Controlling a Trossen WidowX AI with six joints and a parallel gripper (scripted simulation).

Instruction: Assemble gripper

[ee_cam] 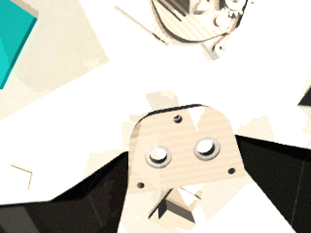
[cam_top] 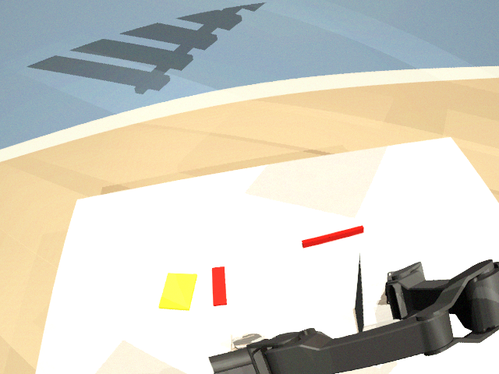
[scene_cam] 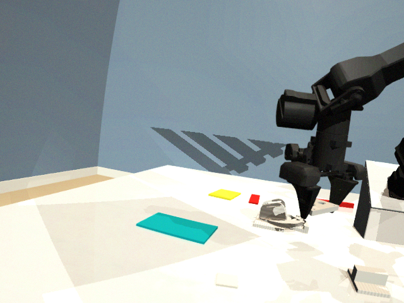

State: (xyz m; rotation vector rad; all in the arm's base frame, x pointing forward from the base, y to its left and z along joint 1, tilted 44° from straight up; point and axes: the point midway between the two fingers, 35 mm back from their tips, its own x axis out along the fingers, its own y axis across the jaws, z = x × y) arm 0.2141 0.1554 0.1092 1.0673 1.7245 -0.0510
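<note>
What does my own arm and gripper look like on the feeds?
The arm is matte black to dark grey, with chunky rounded links and a fat drum-shaped joint. The gripper has two black fingers, broad above and narrowing to points. I see no cables.

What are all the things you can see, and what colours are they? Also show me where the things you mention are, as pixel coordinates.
housing plate [scene_cam: 322, 207] [ee_cam: 182, 131]: one, cream, between the jaws
gripper base [scene_cam: 272, 225] [ee_cam: 187, 34]: one, cream and grey, on the table
slab: one, yellow [cam_top: 178, 291] [scene_cam: 225, 194]; one, teal [scene_cam: 176, 228] [ee_cam: 15, 39]; table
bar: two, red [cam_top: 219, 285] [cam_top: 333, 236], table
tile [scene_cam: 226, 280]: one, cream, table
bracket [scene_cam: 370, 276]: one, cream, table
box [scene_cam: 388, 225]: one, white, beneath arm
table [cam_top: 140, 241] [scene_cam: 113, 277] [ee_cam: 73, 146]: one, white
wall [cam_top: 322, 40] [scene_cam: 228, 65]: blue-grey, behind
floor [cam_top: 242, 132] [scene_cam: 65, 189]: tan, below
robot arm [cam_top: 378, 342] [scene_cam: 362, 71]: one, black, right
jaws: one pair, black, shut on plate
</note>
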